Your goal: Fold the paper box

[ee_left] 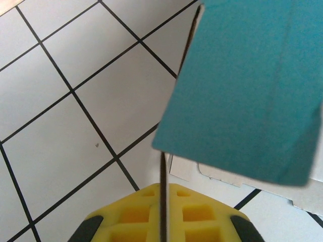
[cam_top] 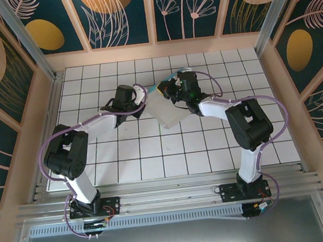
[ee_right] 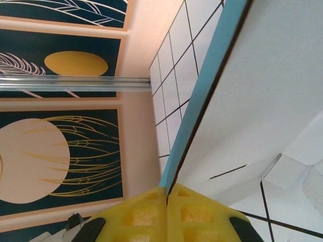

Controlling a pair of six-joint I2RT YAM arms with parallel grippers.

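Note:
The paper box (cam_top: 168,108) is a thin cardboard sheet, pale whitish-grey on top with a turquoise edge, held tilted above the tiled table between the two arms. My left gripper (cam_top: 143,101) is shut on its left edge; in the left wrist view the yellow pads (ee_left: 202,212) pinch the sheet edge-on, with a turquoise panel (ee_left: 247,91) above. My right gripper (cam_top: 176,91) is shut on the turquoise back edge of the box, left of its middle. The right wrist view has the yellow pads (ee_right: 146,214) closed on a panel, turquoise on the left face (ee_right: 202,96) and pale on the right.
The white tiled table (cam_top: 125,159) runs out to peach side walls (cam_top: 41,121) and a back wall of dark patterned panels. Metal frame posts (cam_top: 24,37) stand at the back corners. The arm bases (cam_top: 92,207) sit on the rail at the near edge.

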